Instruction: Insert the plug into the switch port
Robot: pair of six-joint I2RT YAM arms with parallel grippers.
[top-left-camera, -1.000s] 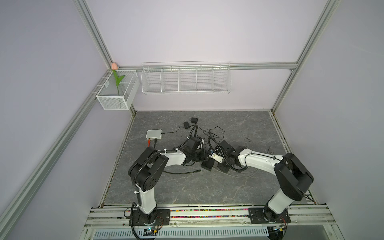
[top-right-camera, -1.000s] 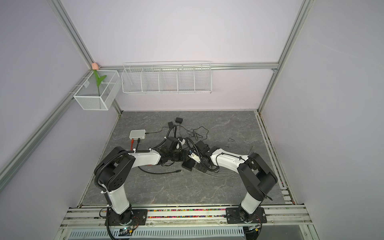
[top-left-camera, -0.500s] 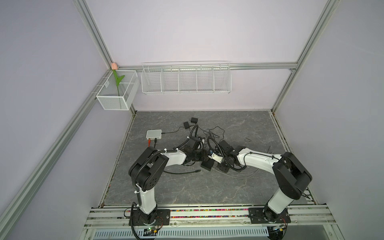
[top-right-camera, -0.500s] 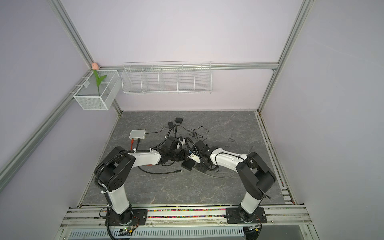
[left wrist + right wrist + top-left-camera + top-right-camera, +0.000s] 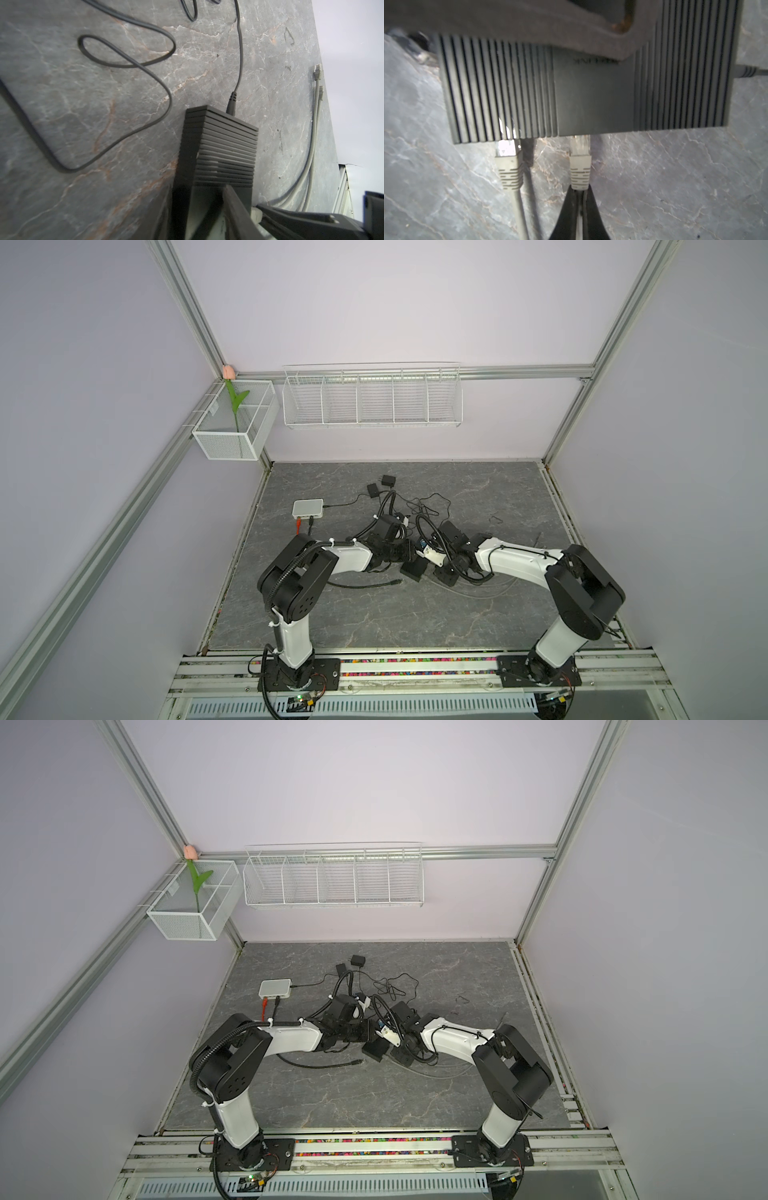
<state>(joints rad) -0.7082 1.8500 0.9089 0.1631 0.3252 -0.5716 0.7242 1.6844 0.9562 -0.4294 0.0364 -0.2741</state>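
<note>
In the right wrist view the switch is a black ribbed box on the stone table. A grey plug with a clear tip points at the switch's front edge. How far it sits in the port is hidden. My right gripper is shut on the plug's rear end, where the cable leaves it. A second grey plug sits in a port beside it. My left gripper is shut on the switch, one finger lying across its ribbed top. In both top views the grippers meet at the switch.
A white box with red and black leads stands at the back left. Black adapters and tangled black cables lie behind the arms. A loose black cable lies in front. Spare grey plugs rest near the right wall.
The right arm has edged slightly left toward the switch. The left gripper's jaws have closed a little on the switch. The grey cable has shifted toward the front, and the switch slightly left.
</note>
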